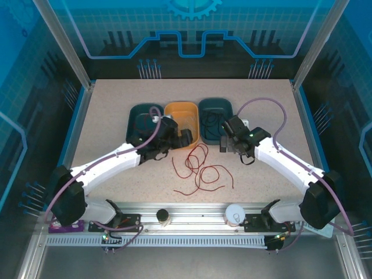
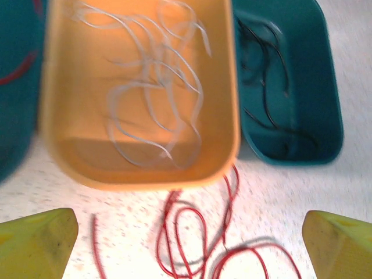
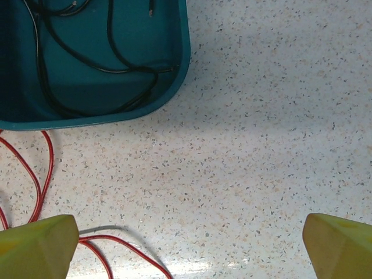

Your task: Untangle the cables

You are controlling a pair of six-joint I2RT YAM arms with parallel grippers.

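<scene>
Looking down from above, we see a speckled table [image 1: 116, 116] with three bins in a row at its far middle: a left teal bin [image 1: 135, 116], an orange bin [image 1: 180, 113] and a right teal bin [image 1: 215, 109], each close against the next; the red cables [image 1: 200, 168] lie loose on the table just near of the bins, in overlapping loops between the two arms; the left gripper [image 1: 185, 138] hangs over the near part of the orange bin, and the right gripper [image 1: 228, 142] hangs by the near edge of the right teal bin, right of the red loops.

From the left wrist, we see the whitish cables [image 2: 151, 87] curled together inside the orange bin, the black cables [image 2: 267, 64] inside the right teal bin, and one red strand [image 2: 23, 67] inside the left teal bin; this gripper's yellow fingers [image 2: 40, 244] stand wide apart, with red loops on the table below the gap; the view is somewhat blurred.

From the right wrist, we see a near corner of the right teal bin with black cables coiled in it; red cables lie on the table at one side, and one runs up to a fingertip, though we cannot tell whether they touch; these fingertips [image 3: 334, 247] too stand wide apart.
</scene>
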